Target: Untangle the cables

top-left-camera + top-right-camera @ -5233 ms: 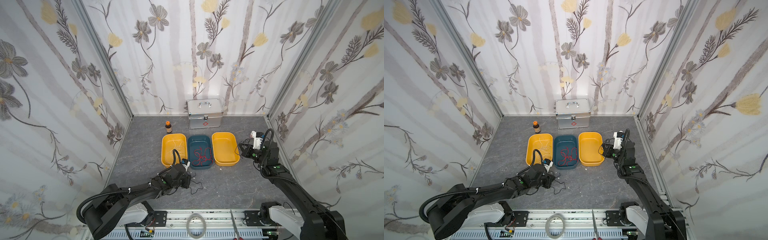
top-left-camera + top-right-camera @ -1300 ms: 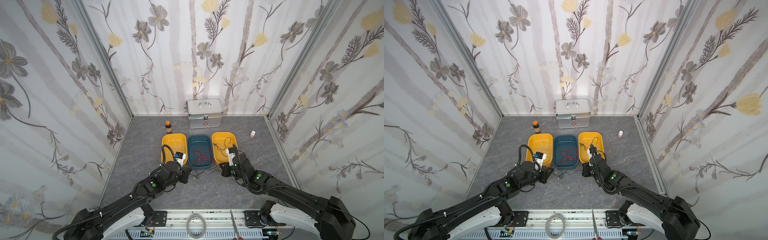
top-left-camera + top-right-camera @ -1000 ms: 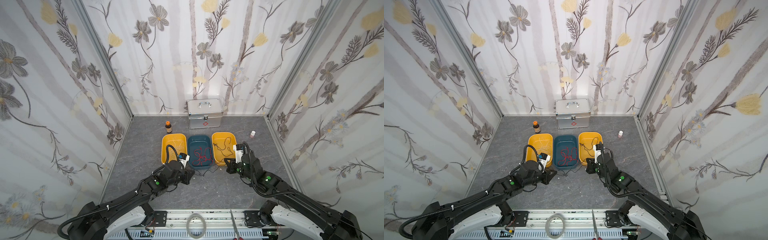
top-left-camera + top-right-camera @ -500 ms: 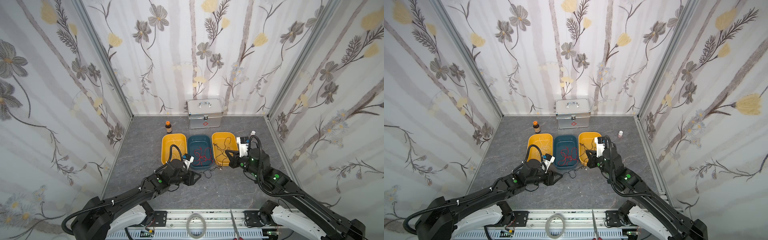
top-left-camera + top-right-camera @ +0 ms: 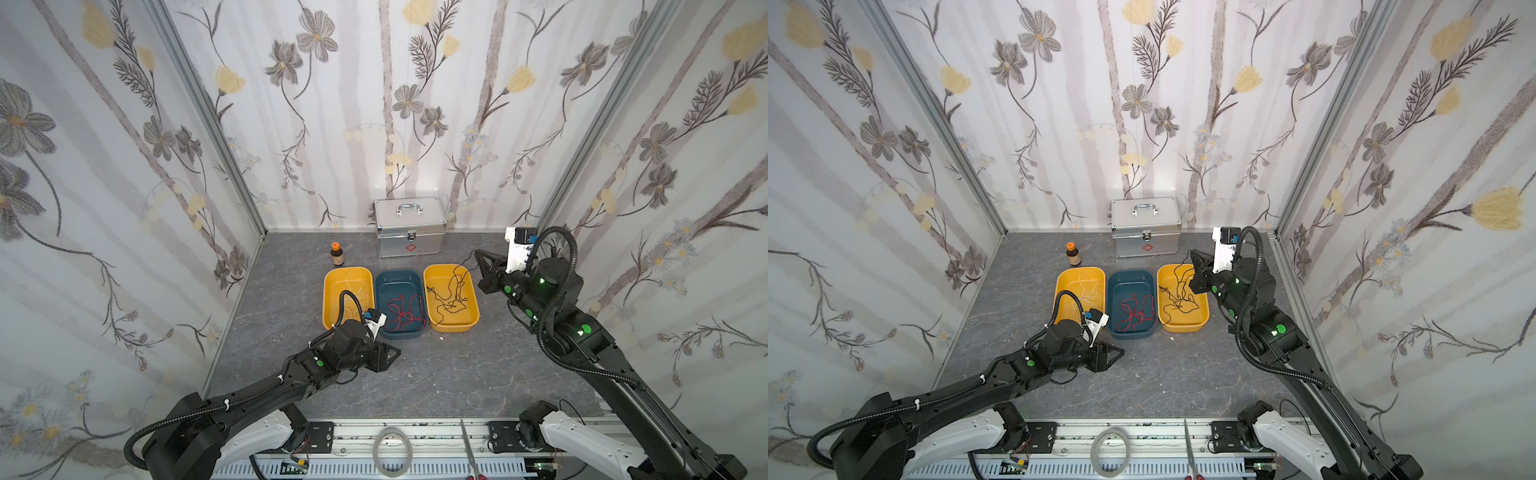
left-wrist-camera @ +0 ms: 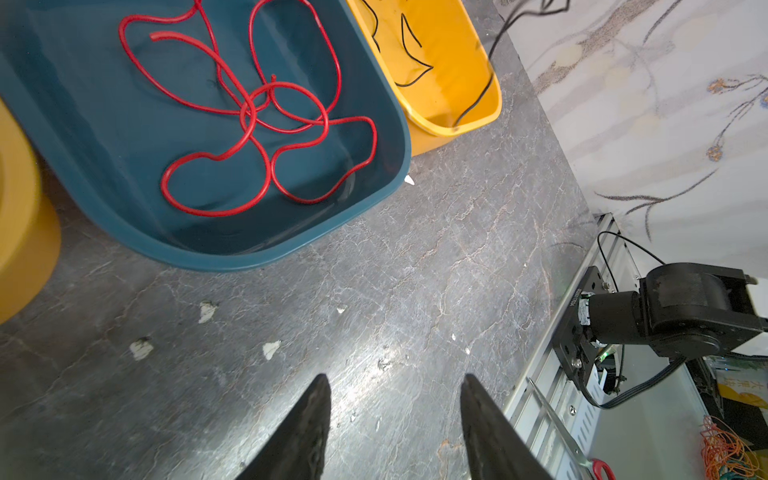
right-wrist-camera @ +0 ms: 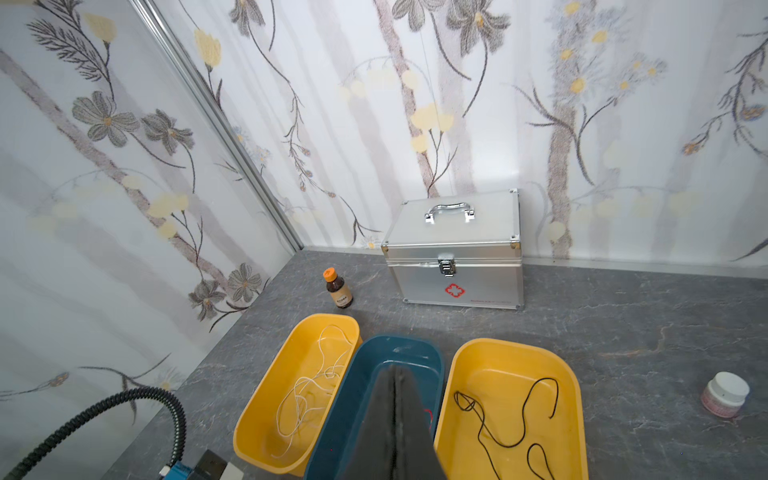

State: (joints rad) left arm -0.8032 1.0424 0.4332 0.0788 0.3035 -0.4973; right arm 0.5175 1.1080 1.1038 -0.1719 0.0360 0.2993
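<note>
Three cables lie sorted in a row of trays. A white cable (image 5: 350, 291) (image 7: 309, 388) rests in the left yellow tray (image 5: 347, 270). A red cable (image 5: 401, 312) (image 6: 249, 114) is looped in the blue tray (image 5: 405, 335). A black cable (image 5: 451, 296) (image 7: 523, 413) lies mostly in the right yellow tray (image 5: 455, 328), with one end rising to my right gripper (image 5: 478, 252) (image 7: 392, 370), which is shut on it above the tray's far right corner. My left gripper (image 5: 392, 355) (image 6: 395, 378) is open and empty, low over the table in front of the blue tray.
A silver first-aid case (image 5: 409, 226) stands against the back wall, with a brown bottle (image 5: 337, 254) to its left. A small white jar (image 7: 725, 392) sits right of the trays. A tape ring (image 5: 392, 451) and scissors (image 5: 469, 449) lie on the front rail.
My left gripper has opened and let go of the black cable. My right gripper has risen and pulled back to the right with that cable, drawing it off the table into the right yellow tray.
</note>
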